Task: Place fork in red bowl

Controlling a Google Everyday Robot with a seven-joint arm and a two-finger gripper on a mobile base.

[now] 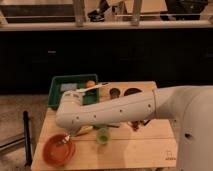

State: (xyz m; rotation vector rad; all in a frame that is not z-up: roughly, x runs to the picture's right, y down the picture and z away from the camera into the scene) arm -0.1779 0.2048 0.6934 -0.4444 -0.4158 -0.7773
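Observation:
The red bowl point(58, 151) is a round, shallow orange-red bowl at the front left corner of the wooden table point(140, 147). My white arm reaches across the table from the right. Its wrist turns down at the left, and the gripper point(67, 135) hangs just over the bowl's far right rim, mostly hidden under the wrist. A thin pale piece that looks like the fork point(62, 142) shows below the gripper, reaching into the bowl. I cannot tell whether the gripper holds it.
A rectangular green tray point(56, 89) stands at the back left with an orange fruit point(90, 83), and a white utensil point(93, 88) lies across its rim. A small green cup point(102, 135) stands right of the bowl. Dark round items point(131, 92) sit at the back.

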